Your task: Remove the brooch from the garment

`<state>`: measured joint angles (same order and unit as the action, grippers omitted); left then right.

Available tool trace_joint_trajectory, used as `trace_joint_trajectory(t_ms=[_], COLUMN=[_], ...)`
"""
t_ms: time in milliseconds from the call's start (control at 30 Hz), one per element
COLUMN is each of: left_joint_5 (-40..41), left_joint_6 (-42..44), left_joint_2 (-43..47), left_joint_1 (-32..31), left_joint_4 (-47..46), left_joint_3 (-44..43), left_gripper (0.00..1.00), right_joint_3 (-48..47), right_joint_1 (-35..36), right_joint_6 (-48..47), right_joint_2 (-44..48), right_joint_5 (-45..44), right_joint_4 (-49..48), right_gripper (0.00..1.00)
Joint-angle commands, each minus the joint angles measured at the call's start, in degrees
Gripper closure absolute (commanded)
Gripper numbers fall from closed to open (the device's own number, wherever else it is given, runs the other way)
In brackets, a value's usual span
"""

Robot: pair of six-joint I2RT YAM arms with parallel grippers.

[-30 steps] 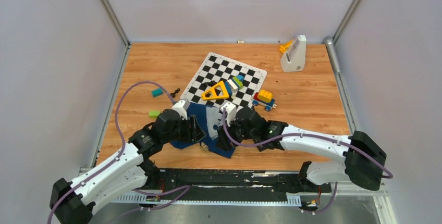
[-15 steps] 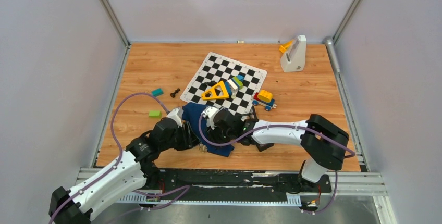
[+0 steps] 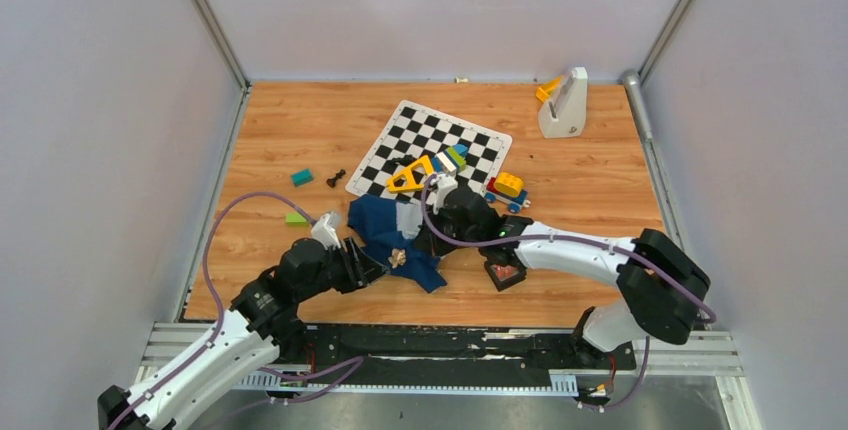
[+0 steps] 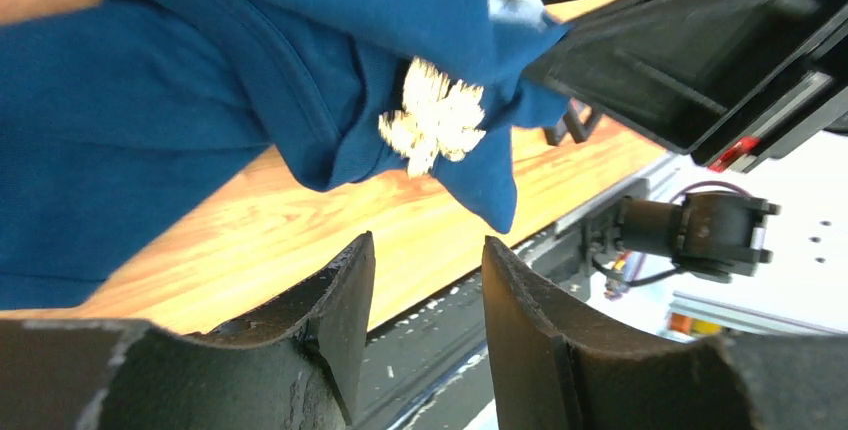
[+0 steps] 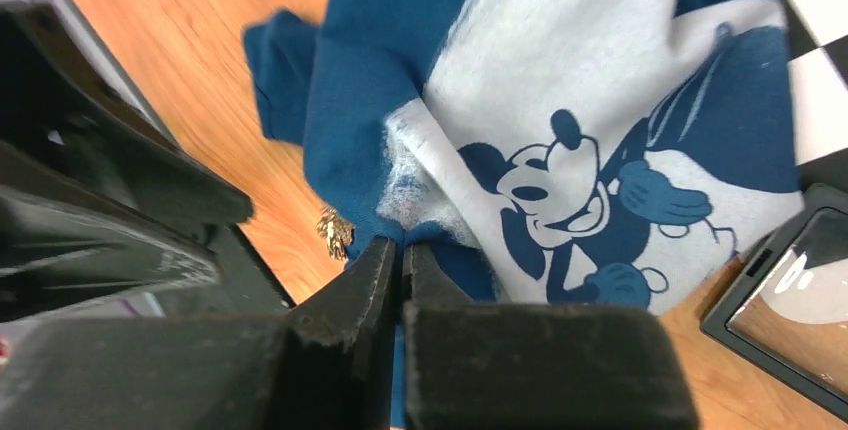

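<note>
The garment is a small navy shirt with a pale cartoon print, crumpled on the wood near the front edge. The brooch is a tiny golden leaf-shaped pin on a lifted fold of the cloth. The brooch faces the left arm and also shows beside the right fingers. My right gripper is shut, pinching a blue fold of the shirt just right of the pin. My left gripper stands open and empty, its tips just short of the pin and apart from the cloth.
Behind the shirt lies a checkered mat with a yellow triangle toy and a block car. A black-framed square sits to the right. Green and teal blocks, a chess piece and a white stand lie around.
My right gripper has closed on a fold of the shirt and shifted. My left arm has drawn back toward the near left, narrowing slightly. The pin now shows on the lifted fold.
</note>
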<state>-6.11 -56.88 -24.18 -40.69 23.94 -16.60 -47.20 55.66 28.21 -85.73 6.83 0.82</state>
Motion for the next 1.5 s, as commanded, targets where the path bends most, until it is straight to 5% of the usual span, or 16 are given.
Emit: trace_joint_trajectory(t_ms=[0, 333, 500, 633, 867, 1100, 1467], left_joint_5=[-4.1, -2.1, 1.9, 4.7, 5.9, 10.1, 6.7], left_joint_6=[-8.6, -19.9, -25.0, -28.1, -30.1, -31.3, -32.5], left_joint_2=[3.7, 7.3, 7.6, 7.4, 7.5, 11.6, 0.1], left_joint_1=[0.4, 0.4, 0.4, 0.4, 0.4, 0.4, 0.4], left_joint_4=[-10.9, -31.3, -36.2, -34.0, -28.9, -16.3, -30.0], left_joint_3=[5.2, 13.6, 15.8, 16.1, 15.9, 14.6, 15.6], left_gripper=[0.49, 0.42, 0.49, 0.53, 0.36, 0.33, 0.49], right_joint_3=[2.1, 2.1, 2.9, 3.6, 4.6, 4.8, 4.6], right_joint_1=[-2.2, -4.2, -4.2, -4.2, -4.3, -4.7, -4.8], right_joint_6=[8.4, 10.6, 10.8, 10.8, 10.8, 11.0, 12.0], right_joint_2=[5.0, 4.4, 4.6, 5.1, 5.8, 5.9, 4.7], right_joint_5=[3.6, 8.1, 8.1, 7.7, 6.5, 6.1, 7.5], right_joint_4=[-8.8, -9.5, -10.1, -10.3, -10.4, -10.4, -11.4], right_gripper=[1.0, 1.0, 1.0, 1.0, 1.0, 1.0, 1.0])
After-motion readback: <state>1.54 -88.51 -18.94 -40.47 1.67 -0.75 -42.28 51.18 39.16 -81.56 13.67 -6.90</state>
